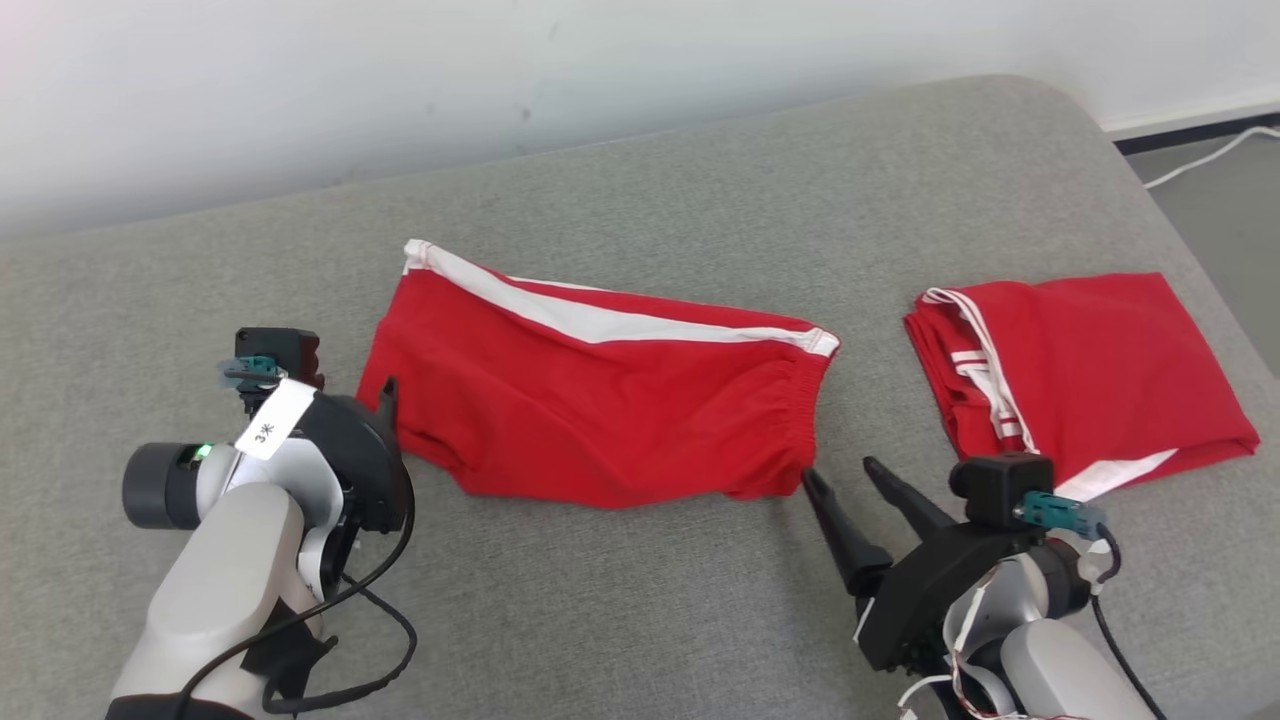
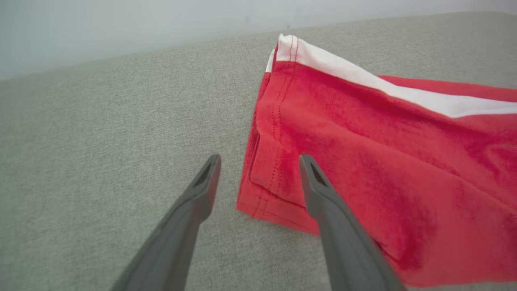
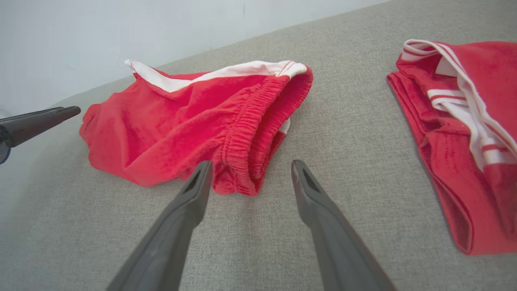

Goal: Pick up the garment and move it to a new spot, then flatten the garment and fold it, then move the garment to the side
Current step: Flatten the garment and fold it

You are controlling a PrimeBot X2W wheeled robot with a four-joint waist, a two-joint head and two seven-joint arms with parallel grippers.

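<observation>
**Limp and light: pinch both ends**

My left gripper (image 2: 260, 159) stands wide open, the leg hem (image 2: 262, 194) of the red shorts (image 1: 600, 410) at its fingertips. My right gripper (image 1: 840, 470), open too, points at the elastic waistband (image 3: 242, 133). I'd pinch there.

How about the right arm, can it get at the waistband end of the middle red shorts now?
Probably yes. The right gripper is open, fingertips right by the elastic waistband of the red shorts, over bare grey cushion with nothing in the way. The folded red garment lies apart.
</observation>
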